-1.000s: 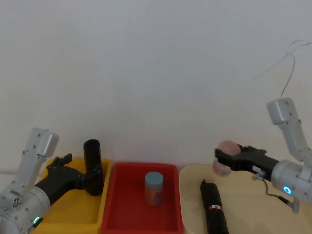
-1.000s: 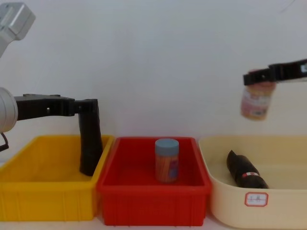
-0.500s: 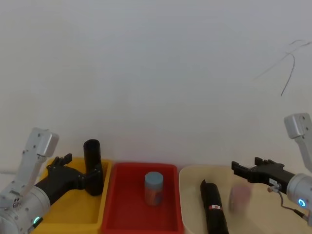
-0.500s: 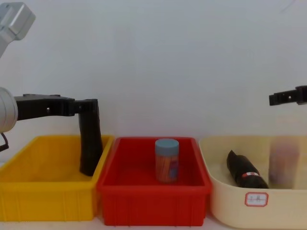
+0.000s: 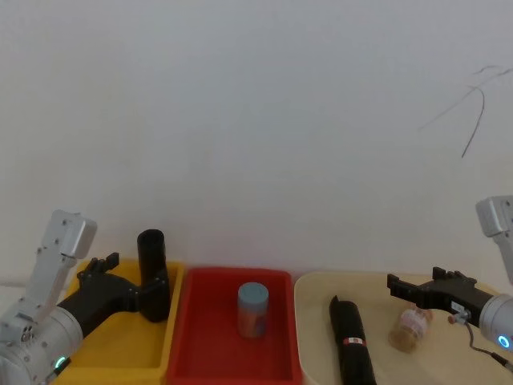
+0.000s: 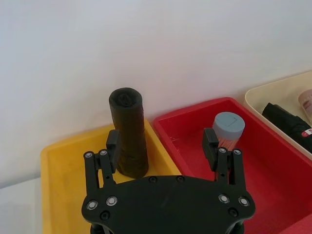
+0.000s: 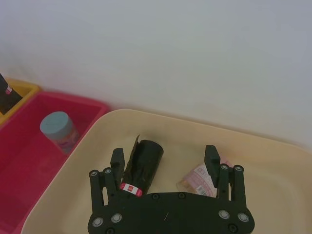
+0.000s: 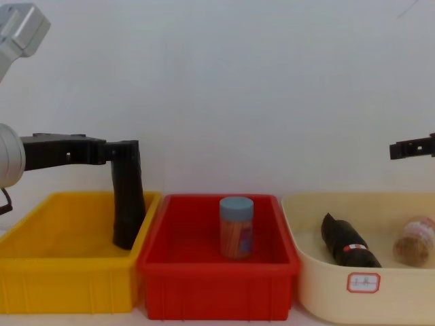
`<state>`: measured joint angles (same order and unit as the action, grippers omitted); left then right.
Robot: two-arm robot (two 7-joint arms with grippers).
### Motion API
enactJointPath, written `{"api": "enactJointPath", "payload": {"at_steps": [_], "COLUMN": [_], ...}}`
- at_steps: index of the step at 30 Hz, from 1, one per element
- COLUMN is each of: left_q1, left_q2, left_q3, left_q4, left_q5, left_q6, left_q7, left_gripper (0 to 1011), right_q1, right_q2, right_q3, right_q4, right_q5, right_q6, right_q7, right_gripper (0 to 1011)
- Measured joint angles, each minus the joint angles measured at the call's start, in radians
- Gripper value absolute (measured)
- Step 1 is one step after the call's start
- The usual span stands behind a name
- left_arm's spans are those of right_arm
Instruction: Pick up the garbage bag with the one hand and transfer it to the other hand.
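One black garbage bag roll (image 5: 353,345) (image 8: 349,243) (image 7: 141,165) with a red-and-white label lies in the cream tub (image 8: 319,292). Another black roll (image 5: 150,253) (image 8: 128,204) (image 6: 127,131) stands upright in the yellow bin (image 8: 61,285); on this roll (image 7: 6,97) the right wrist view shows a small red-and-white mark. My left gripper (image 5: 151,293) (image 6: 162,141), on the green-ringed arm, is open, with the upright roll between its fingers, close to one of them. My right gripper (image 5: 394,283) (image 8: 402,148) (image 7: 164,157), on the blue-ringed arm, hangs open and empty above the cream tub.
A jar (image 5: 407,327) (image 8: 413,241) (image 7: 202,178) lies on its side in the cream tub beside the lying roll. A blue-lidded jar (image 5: 252,309) (image 8: 236,227) stands in the red bin (image 8: 217,299) between the other two containers. A white wall rises behind.
My right gripper let go of the jar, which dropped into the cream tub and came to rest on its side. The gripper drew back to the right. The left arm stayed still.
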<state>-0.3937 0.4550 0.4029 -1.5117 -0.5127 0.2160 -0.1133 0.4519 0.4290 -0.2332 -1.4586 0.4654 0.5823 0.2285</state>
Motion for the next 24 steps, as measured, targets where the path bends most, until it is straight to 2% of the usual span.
{"api": "enactJointPath", "payload": {"at_steps": [7, 13, 24], "left_q1": [-0.001, -0.009, -0.043], "left_q2": [-0.001, -0.014, -0.058], "left_q3": [-0.001, -0.004, 0.006], "left_q4": [-0.001, 0.001, 0.021], "left_q5": [-0.001, -0.021, -0.058], "left_q6": [-0.014, -0.034, -0.058], "left_q7": [-0.022, -0.063, -0.149], "left_gripper": [1000, 1000, 1000], "right_q1": [-0.01, -0.034, -0.097], "right_q2": [-0.006, -0.023, -0.066], "right_q3": [0.003, 0.007, 0.004], "right_q4": [-0.004, -0.022, -0.061], "right_q5": [-0.003, -0.012, -0.041], "right_q6": [-0.029, -0.09, -0.266], "right_q7": [-0.002, -0.008, -0.012], "right_gripper": [1000, 1000, 1000]}}
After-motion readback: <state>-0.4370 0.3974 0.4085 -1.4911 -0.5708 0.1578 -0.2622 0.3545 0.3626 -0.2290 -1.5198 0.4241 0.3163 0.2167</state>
